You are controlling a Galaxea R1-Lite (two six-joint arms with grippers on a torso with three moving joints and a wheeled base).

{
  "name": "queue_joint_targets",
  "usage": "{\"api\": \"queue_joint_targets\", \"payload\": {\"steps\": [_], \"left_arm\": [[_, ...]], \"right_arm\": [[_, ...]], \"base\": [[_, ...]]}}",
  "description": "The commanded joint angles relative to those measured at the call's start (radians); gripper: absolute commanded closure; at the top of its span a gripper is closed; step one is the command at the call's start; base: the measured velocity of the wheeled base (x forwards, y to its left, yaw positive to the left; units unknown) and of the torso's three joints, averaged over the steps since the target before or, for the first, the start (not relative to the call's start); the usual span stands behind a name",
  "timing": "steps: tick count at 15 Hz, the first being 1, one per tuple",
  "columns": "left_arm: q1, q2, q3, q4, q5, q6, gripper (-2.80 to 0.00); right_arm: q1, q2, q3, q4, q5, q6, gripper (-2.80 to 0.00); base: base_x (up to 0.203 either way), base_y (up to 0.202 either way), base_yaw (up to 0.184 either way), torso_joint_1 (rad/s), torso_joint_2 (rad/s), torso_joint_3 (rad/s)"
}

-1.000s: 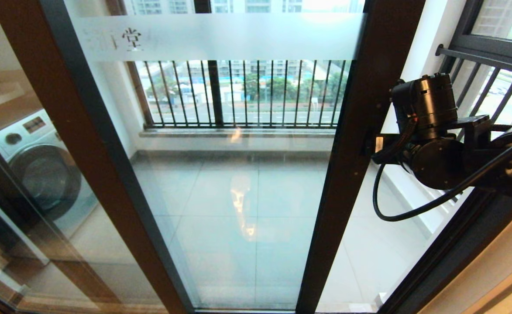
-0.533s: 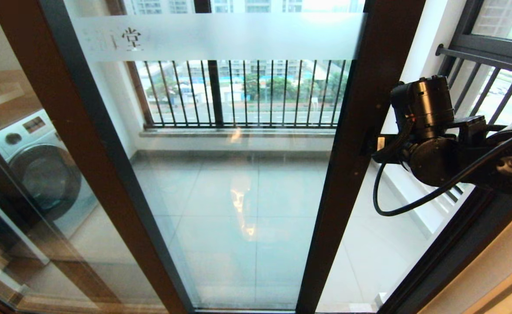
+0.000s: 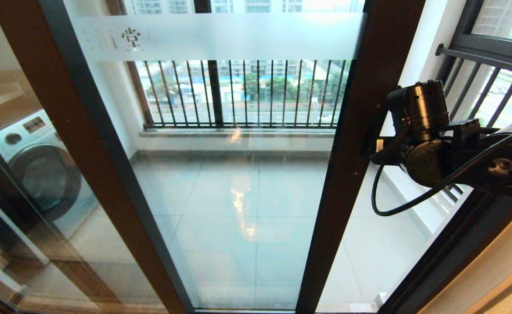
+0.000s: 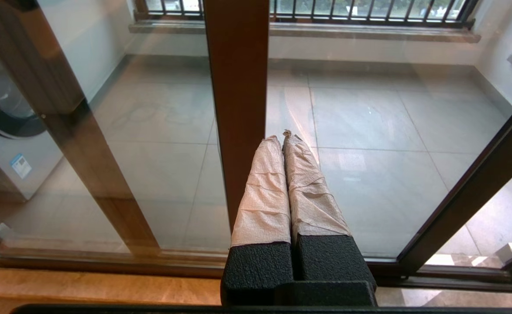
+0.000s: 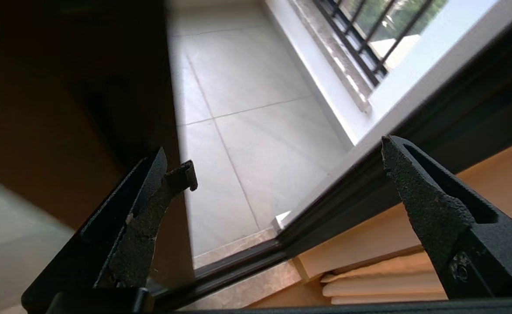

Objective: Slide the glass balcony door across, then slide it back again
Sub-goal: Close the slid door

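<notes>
Because I want one fingertip hooking the dark brown frame edge of the tall clear glass balcony door (image 3: 247, 174), I keep the right gripper (image 5: 282, 174) spread wide, gripping nothing. That door stands partly slid across. My left gripper (image 4: 284, 139) idles, pressed closed and empty.

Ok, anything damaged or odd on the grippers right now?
Yes. On the right gripper, the pad on one finger looks chipped and bent at its tip beside the glass balcony door. The left gripper is shut, its fingers wrapped in wrinkled tape.
</notes>
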State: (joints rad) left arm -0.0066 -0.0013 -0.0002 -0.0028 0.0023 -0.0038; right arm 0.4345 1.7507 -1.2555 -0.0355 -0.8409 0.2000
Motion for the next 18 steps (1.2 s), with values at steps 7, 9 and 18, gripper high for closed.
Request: {"api": "queue_joint_targets", "payload": {"steps": [7,9,18], "left_arm": [[0.0,0.001,0.0,0.0,0.001,-0.001,0.0],[0.0,0.001,0.0,0.0,0.001,-0.001,0.0],[0.0,0.001,-0.001,0.0,0.001,-0.001,0.0]], "right_arm": [[0.013,0.013,-0.014,-0.004,-0.004,0.007,-2.8],[0.009,0.032,-0.019,-0.007,-0.004,0.012,-2.8],[-0.039,0.058,-0.03,-0.011,-0.003,0.012,-2.8]], "base": [[0.0,0.0,0.0,0.0,0.0,0.0],[0.0,0.0,0.0,0.0,0.0,0.0],[0.0,0.0,0.0,0.0,0.0,0.0]]}}
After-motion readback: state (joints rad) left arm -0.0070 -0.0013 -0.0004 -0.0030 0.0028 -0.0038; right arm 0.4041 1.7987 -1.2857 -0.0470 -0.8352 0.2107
